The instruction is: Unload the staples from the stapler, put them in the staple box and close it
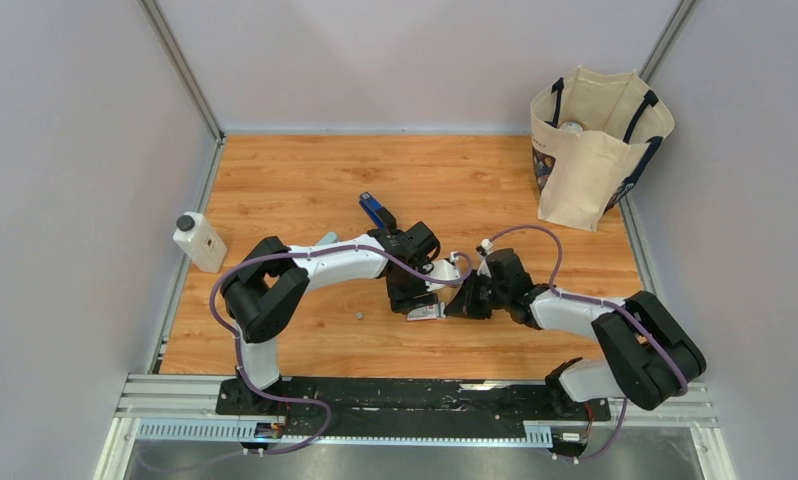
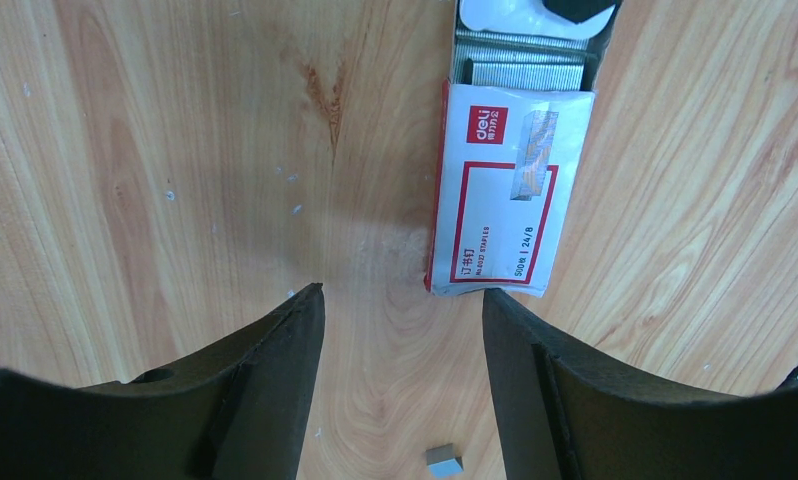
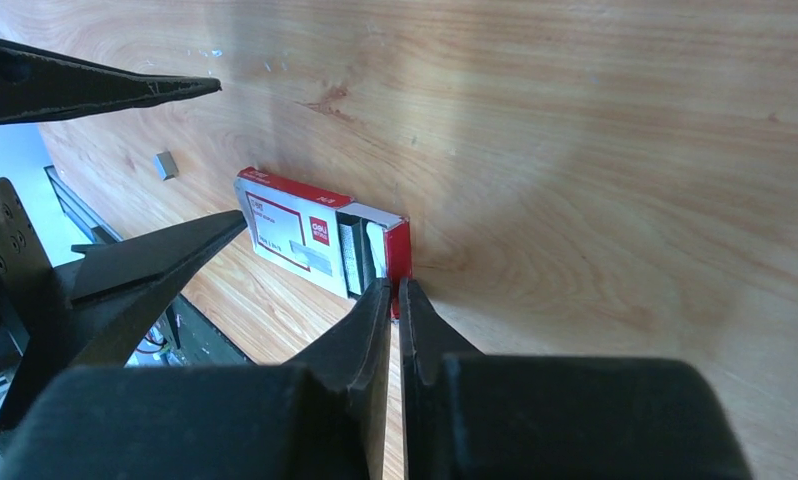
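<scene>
Left gripper (image 2: pixel 403 295): fingers (image 2: pixel 275 350) spread wide, nothing between them but bare table (image 2: pixel 175 150). A red-and-white staple box (image 2: pixel 505 200) lies flat just past the fingertips, a little toward the finger on the right of the left wrist view, its near end against that finger's tip. The box's tray is slid out at the end far from these fingers, with rows of boxed staples (image 2: pixel 520 60) showing silver in it. A loose strip of staples (image 2: pixel 443 461), small and grey, lies on the wood behind the left fingertips, back toward the wrist, and shows in the gap between the two fingers. Right gripper (image 3: pixel 397 285): fingers (image 3: pixel 360 330) clenched to a thin slit, tips right at the open tray end of the box, on its red end wall. Cannot tell whether they pinch any part of it. So the two pairs of fingers face each other along the box, one at each end. From the right wrist the loose strip sits well beyond the box, on the far side from the right fingertips. The stapler (image 1: pixel 377 212), dark blue, stands tilted on the table behind the left wrist, well apart from both pairs of fingers and from the box. Further off from either gripper are a white bottle (image 1: pixel 200 243) at the left edge and a cloth bag (image 1: pixel 590 170) in the far right corner.
</scene>
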Controlling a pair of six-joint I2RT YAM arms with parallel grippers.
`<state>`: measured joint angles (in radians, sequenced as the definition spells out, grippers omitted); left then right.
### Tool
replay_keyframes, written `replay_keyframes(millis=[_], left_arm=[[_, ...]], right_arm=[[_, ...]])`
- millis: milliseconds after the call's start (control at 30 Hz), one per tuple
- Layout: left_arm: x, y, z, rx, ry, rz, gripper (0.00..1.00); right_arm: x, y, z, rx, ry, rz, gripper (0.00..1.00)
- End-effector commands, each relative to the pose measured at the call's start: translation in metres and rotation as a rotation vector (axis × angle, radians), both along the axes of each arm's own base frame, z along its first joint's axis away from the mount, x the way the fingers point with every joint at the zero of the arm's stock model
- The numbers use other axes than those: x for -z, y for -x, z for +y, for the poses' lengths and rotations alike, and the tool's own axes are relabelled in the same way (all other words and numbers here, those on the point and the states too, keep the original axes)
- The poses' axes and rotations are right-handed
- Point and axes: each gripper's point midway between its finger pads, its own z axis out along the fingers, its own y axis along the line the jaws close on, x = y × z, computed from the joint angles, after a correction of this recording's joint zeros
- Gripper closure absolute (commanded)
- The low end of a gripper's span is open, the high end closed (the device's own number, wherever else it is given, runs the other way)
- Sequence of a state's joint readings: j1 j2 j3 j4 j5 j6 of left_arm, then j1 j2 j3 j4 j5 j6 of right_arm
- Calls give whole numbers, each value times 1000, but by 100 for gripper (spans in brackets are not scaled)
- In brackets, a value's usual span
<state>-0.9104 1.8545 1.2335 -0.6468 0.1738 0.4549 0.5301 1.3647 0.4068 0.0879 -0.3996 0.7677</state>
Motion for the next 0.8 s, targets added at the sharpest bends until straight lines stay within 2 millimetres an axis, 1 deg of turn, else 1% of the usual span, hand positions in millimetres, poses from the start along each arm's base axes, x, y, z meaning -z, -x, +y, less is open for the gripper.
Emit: replay_keyframes(millis=[0,167,433,767], left_arm=[[-7,-1,-10,19,30,-11,32],[-8,0,-10,16,31,-9,32],[-10,-2,-11,16,33,-13,32],[-10,-3,-9,17,26,-22,32]], right_arm=[[-6,-5,11,-7,-18,-20,90],[-6,-3,16,-18,-31,-17,90],[-11,2,23,-43,-84,-22,85],[-15,7,32,-88,-144,-20,83]])
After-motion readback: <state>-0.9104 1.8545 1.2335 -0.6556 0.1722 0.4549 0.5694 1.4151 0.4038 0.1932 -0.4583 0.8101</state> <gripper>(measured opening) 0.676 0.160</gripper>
